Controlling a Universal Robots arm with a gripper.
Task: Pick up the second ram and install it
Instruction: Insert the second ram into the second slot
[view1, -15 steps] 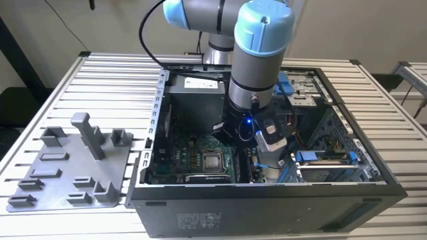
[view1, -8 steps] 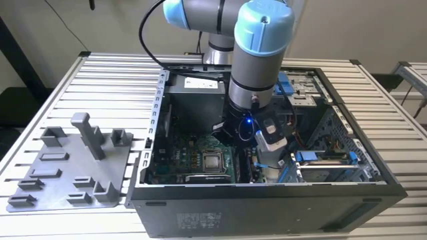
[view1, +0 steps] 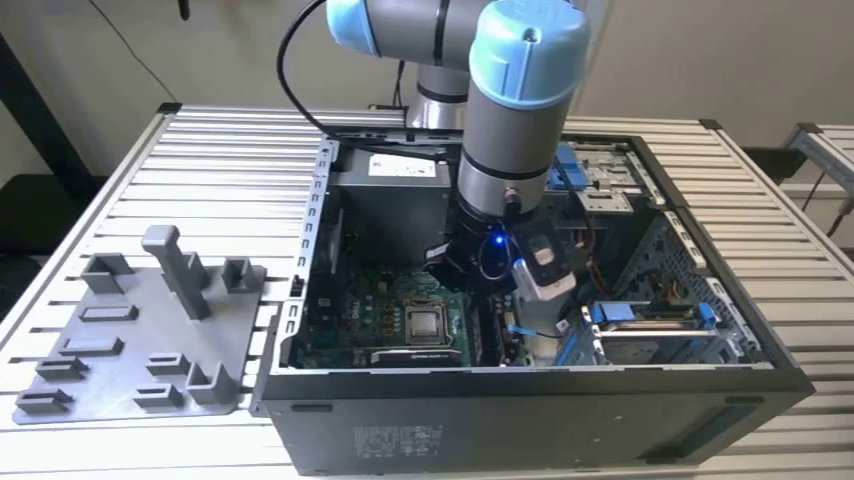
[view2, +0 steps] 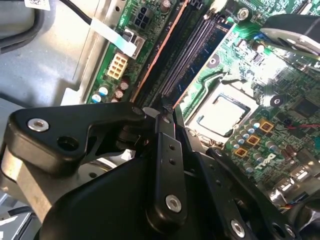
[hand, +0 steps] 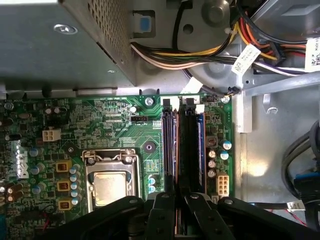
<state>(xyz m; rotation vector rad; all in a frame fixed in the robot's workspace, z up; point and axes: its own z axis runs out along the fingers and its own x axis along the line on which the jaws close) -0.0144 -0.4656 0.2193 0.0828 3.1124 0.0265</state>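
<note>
Currently the black two-fingered hand (hand: 176, 212) sits low over the long black memory slots (hand: 184, 150) of the green motherboard (hand: 110, 130), narrowly closed; whether it grips the second ram cannot be told; insertion step, needing exact slot alignment

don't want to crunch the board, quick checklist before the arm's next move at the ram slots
1. Hand lined up over the memory slots: ok, in both wrist views.
2. Second ram held in the hand: cannot tell.
3. Case open on top for access: ok.
4. Cable bundle clear of the slots: ok, it lies past their far end.
5. Processor socket not under the hand's tip: ok, it sits beside the slots.
</note>
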